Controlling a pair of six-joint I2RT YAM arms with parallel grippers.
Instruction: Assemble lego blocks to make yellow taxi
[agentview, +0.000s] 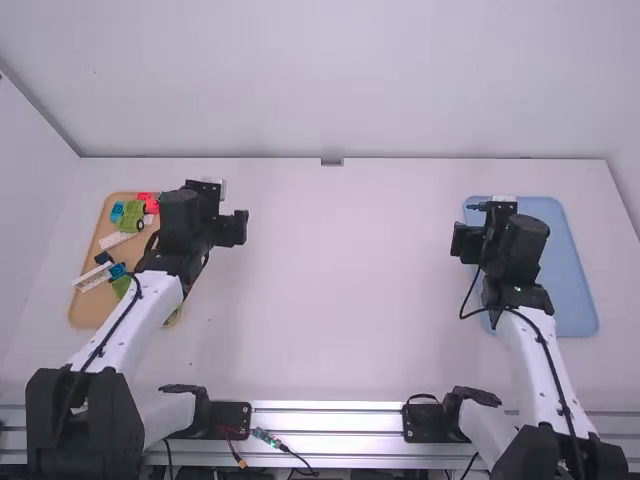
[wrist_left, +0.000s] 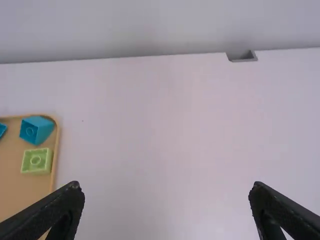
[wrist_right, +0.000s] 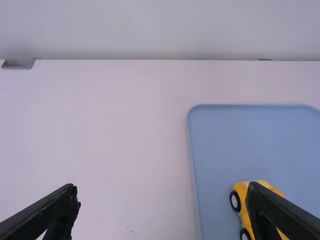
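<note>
Your left gripper (agentview: 230, 229) hangs at about 10 o'clock on the table (agentview: 335, 330), with its fingers spread wide and nothing in them. Your right gripper (agentview: 468, 243) is between 2 and 3 o'clock, wide apart and empty too. The yellow car (wrist_right: 243, 190) with black wheels sits in the blue tray (agentview: 577, 290) at 3 o'clock. At 9 o'clock, you have a tan tray (agentview: 88, 306) with red (agentview: 151, 206), green (agentview: 130, 213), blue and white blocks.

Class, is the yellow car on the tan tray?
No, the yellow car sits on the blue tray.
</note>
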